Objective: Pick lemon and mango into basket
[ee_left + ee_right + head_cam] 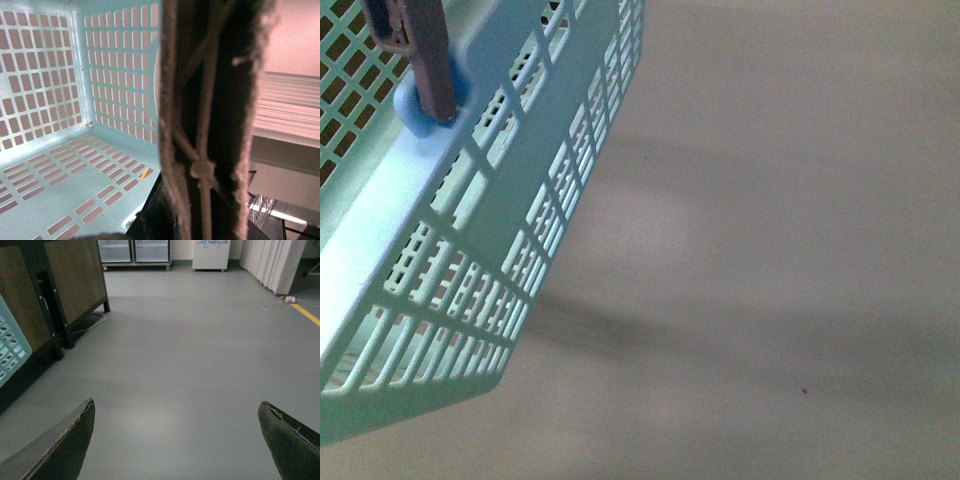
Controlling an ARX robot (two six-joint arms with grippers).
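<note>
The light teal basket (520,170) hangs tilted in the air at the left of the front view, over a grey floor. Its brown handle (420,50) stands up from a pivot on the rim. In the left wrist view the handle (210,125) fills the middle, very close, and my left gripper (195,220) is shut on it. Beyond it lie the basket's slotted base and walls (60,175), with no fruit showing inside. My right gripper (176,404) is open over bare floor, and a corner of the basket (10,347) is beside it. The lemon and the mango are out of view.
A grey floor (190,355) stretches ahead in the right wrist view. Dark wood-panelled stands (70,280) are near the basket. Further off are glass-door cabinets (135,250), a white curtain (272,262), and a yellow floor line (305,314).
</note>
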